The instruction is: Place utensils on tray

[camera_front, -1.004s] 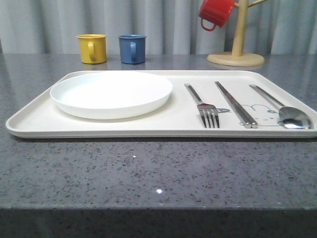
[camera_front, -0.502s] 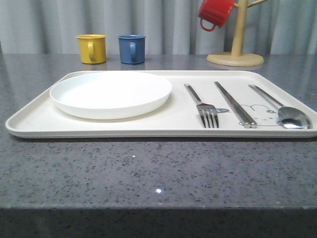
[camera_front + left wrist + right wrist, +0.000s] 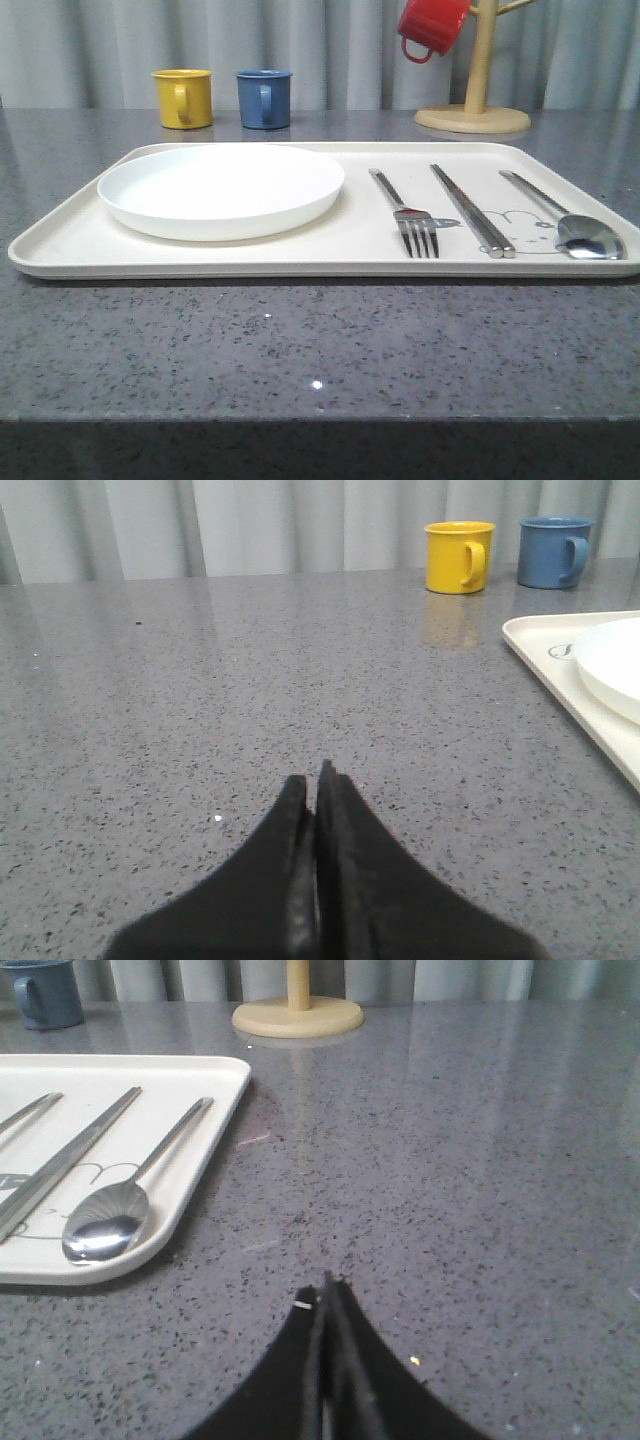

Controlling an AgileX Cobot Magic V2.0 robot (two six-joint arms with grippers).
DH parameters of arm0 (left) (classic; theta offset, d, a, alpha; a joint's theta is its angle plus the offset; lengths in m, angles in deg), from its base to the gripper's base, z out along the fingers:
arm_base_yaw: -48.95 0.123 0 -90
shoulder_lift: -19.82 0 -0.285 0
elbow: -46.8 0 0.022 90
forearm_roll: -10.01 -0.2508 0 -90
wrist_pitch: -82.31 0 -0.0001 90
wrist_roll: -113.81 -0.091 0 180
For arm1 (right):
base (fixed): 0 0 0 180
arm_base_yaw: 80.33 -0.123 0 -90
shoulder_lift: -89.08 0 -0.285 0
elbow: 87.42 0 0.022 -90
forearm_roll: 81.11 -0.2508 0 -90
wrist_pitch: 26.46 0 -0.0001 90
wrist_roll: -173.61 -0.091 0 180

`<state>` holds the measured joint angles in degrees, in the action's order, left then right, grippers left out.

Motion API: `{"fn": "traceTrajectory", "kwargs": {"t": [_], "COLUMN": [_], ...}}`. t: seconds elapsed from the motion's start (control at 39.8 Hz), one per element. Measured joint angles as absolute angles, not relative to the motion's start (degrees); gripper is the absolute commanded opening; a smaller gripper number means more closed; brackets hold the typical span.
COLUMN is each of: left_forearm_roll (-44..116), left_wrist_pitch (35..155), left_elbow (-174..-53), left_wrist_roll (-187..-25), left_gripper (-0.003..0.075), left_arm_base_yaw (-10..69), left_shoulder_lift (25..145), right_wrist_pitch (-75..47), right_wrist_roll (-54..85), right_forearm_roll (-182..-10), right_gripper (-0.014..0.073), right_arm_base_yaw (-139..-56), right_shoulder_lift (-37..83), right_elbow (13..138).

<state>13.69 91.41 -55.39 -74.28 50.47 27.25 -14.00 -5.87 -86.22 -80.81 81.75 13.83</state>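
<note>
Fork (image 3: pixel 415 222), chopsticks (image 3: pixel 470 210) and spoon (image 3: pixel 585 236) lie at the tray's (image 3: pixel 60 250) right end; both end effectors (image 3: pixel 316 780) (image 3: pixel 327 1285) pinched closed, empty; task looks finished, nothing left to place

No text, label, brand, number or sign is showing clearly enough to be read. The tray (image 3: pixel 70 245) is carrying a faint grey line drawing near its right edge, lying between and partly under the chopsticks (image 3: pixel 470 208) and the spoon (image 3: pixel 568 222); any lettering beside it is too small and faint to make out. In the left wrist view a small grey mark is sitting at the tray's corner, next to the plate (image 3: pixel 615 665), but it is too blurred to read. The mugs (image 3: pixel 182 97) are showing plain sides.
</note>
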Motion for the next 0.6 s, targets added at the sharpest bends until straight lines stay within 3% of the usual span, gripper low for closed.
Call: {"fn": "traceTrajectory", "kwargs": {"t": [0.6], "left_forearm_roll": [13.7], "left_wrist_pitch": [91.3], "left_elbow": [-55.4], "left_wrist_roll": [-74.3], "left_gripper": [-0.0018], "left_arm_base_yaw": [50.5], "left_shoulder_lift": [27.3], "right_wrist_pitch": [-13.7], "right_wrist_roll": [-6.0], "right_forearm_roll": [-86.6], "right_gripper": [-0.0068], "right_arm_base_yaw": [-80.6], "right_shoulder_lift": [81.8], "right_elbow": [13.8]}}
